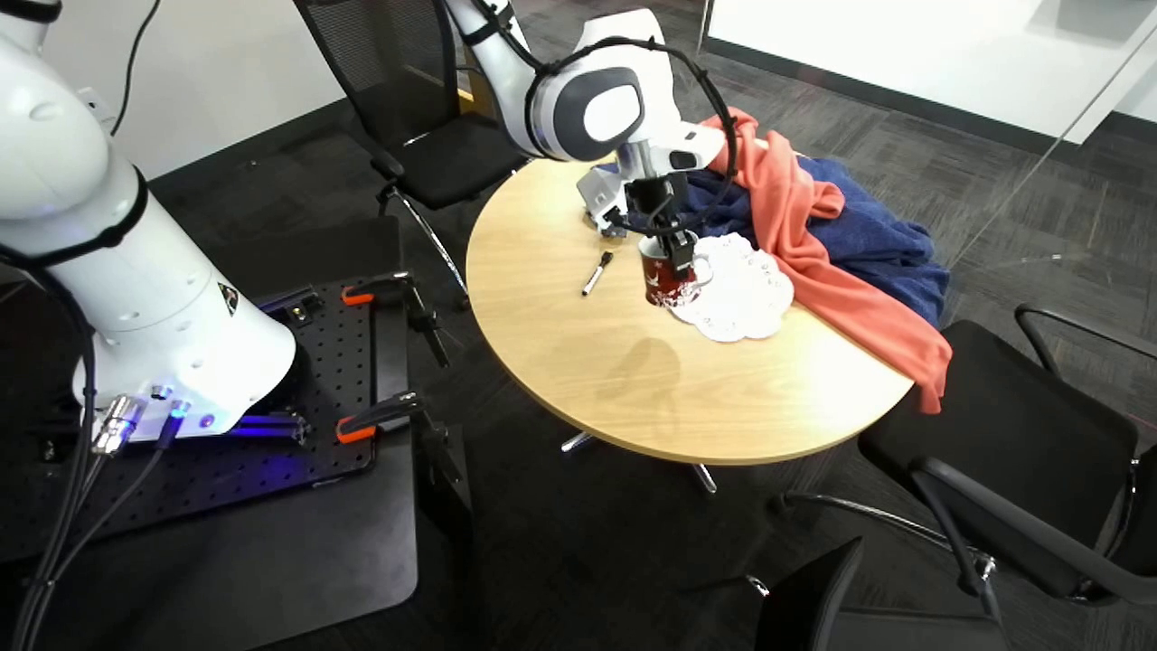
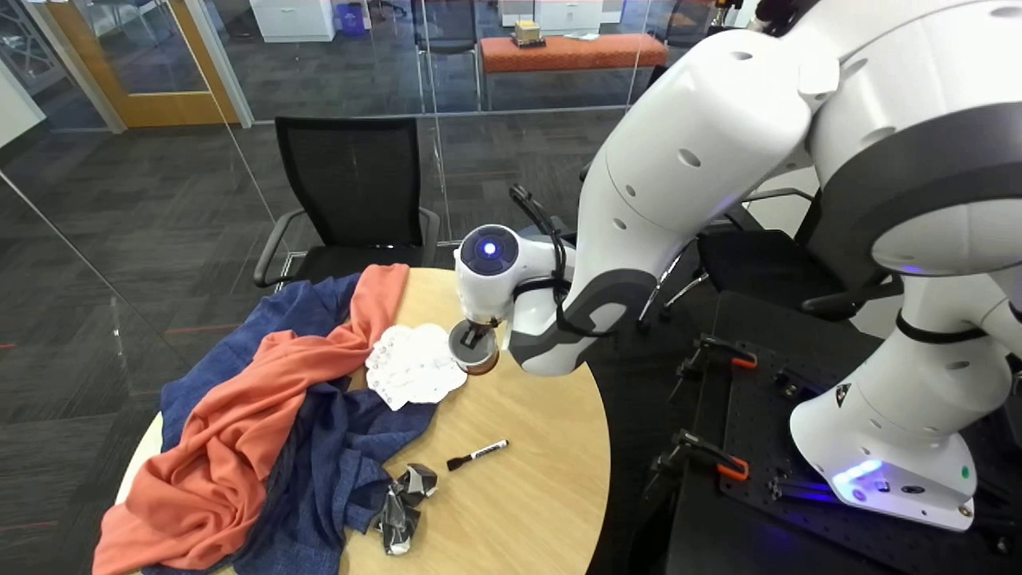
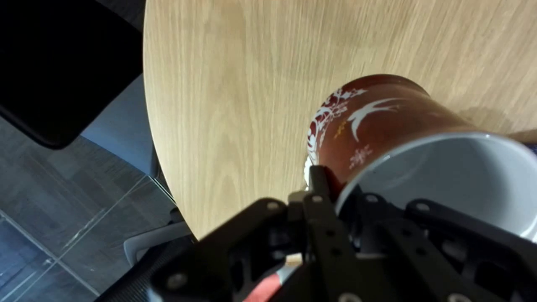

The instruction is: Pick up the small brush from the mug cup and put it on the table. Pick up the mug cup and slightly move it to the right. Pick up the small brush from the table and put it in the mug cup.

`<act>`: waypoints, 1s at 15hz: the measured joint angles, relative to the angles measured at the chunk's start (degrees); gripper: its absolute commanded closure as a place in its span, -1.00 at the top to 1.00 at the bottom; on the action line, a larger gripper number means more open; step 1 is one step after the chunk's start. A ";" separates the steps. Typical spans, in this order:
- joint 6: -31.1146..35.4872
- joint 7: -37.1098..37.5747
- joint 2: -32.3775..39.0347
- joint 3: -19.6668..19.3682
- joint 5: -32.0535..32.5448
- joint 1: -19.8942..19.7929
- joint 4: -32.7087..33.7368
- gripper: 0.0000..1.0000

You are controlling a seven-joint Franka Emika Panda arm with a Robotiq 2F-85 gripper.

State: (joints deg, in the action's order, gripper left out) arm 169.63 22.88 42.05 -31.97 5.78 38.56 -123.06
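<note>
Fingers (image 3: pixel 318 181) are pinched tight on the mug (image 3: pixel 377 117) rim, so I'd lower it slow and flat, clear of the table (image 1: pixel 560 362) edge, before releasing.

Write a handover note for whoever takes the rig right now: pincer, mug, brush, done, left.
Pincer: shut on the mug, pinching its wall at the rim.
Mug: held, apparently lifted off the table, near the white doily.
Brush: lying on the table, apart from the mug.
Done: brush out of the mug, mug gripped.
Left: finish the shift right if needed (can't tell if it's complete), set the mug down, let go, pick up the brush, put it in the mug.
</note>
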 measured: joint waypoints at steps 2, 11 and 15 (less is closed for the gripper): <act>-0.10 0.01 0.49 0.70 -0.52 -1.61 0.03 -0.95; -0.10 0.07 3.21 5.74 -2.25 -8.13 0.56 -0.95; -0.10 0.09 4.42 6.24 -2.78 -8.79 1.16 -0.95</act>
State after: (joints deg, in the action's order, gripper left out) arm 169.52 22.97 46.47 -25.73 3.00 29.77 -121.90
